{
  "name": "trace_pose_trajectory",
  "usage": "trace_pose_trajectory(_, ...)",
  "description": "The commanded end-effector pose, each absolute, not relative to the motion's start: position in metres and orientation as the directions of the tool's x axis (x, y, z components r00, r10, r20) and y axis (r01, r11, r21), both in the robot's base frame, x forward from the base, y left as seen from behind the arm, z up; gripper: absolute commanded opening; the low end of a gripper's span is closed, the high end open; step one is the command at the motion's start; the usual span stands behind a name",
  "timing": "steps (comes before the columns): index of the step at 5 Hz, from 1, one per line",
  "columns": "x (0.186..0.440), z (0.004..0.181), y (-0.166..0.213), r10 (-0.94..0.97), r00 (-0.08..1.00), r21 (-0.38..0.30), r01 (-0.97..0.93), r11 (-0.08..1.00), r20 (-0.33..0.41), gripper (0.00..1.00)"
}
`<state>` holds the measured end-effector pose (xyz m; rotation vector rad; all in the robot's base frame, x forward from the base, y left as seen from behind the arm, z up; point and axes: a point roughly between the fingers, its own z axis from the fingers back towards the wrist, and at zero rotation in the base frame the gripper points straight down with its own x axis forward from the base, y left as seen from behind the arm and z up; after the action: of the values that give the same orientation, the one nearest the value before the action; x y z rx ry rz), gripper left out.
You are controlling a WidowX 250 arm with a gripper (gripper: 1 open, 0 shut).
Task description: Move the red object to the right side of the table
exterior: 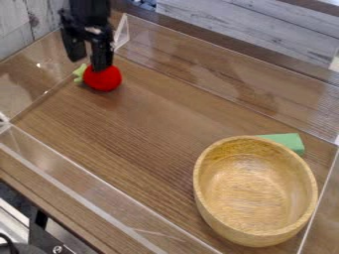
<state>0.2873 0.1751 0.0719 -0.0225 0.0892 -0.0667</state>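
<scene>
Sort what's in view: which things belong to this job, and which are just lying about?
For the job:
- red toy fruit
- table
- claw, open

Just lying about:
- wooden bowl
- green piece

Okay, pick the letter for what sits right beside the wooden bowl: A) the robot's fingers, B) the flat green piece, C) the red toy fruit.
B: the flat green piece lies just off the rim of the wooden bowl.
</scene>
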Motion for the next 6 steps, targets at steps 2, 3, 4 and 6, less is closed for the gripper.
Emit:
trace_pose_trajectory(2, 0.305, 0.072, 0.195, -0.049, 0.998, -0.014, 0.049, 0.999, -0.034, 1.0)
trace_pose_trajectory(3, 0.311, 0.063, 0.209, -0.051, 0.998, -0.022, 0.051, 0.998, -0.026, 1.0)
trace_pose_trajectory(4, 0.315, 0.056, 0.218, -0.058, 0.998, -0.028, 0.057, 0.998, -0.021, 1.0)
trace_pose_trajectory(6, 0.33, 0.059, 0.203, -0.124, 0.992, -0.038, 0.123, 0.992, -0.014, 1.0)
